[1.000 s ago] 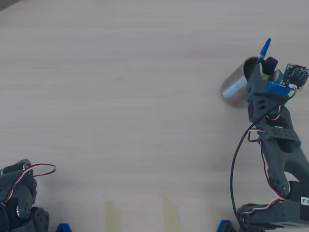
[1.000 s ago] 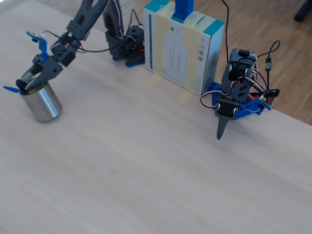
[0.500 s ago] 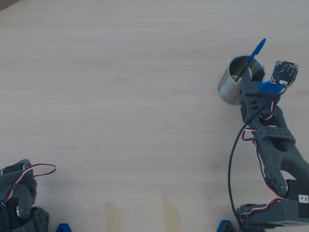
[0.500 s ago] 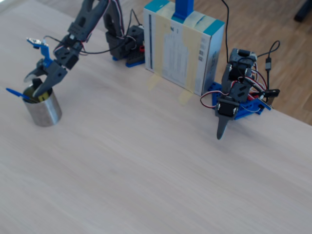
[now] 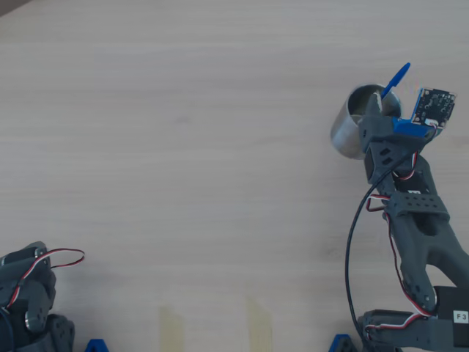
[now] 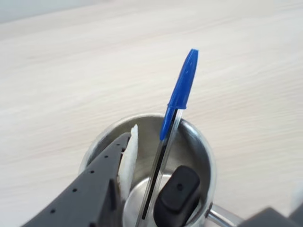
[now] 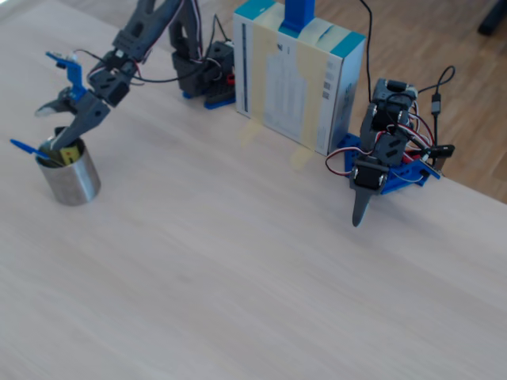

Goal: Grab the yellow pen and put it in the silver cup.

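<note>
I see the jaws spread, empty, just above the silver cup rim. Yellow pen stands inside, black cap up, beside a blue ballpoint leaning on the wall. Looks released, drop done.

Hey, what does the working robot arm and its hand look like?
The arm is dark grey printed plastic with blue accents near the wrist. Red, white and black wires plus a black cable run along it. A small bare circuit board sits by the hand, which has dark grey fingers.
</note>
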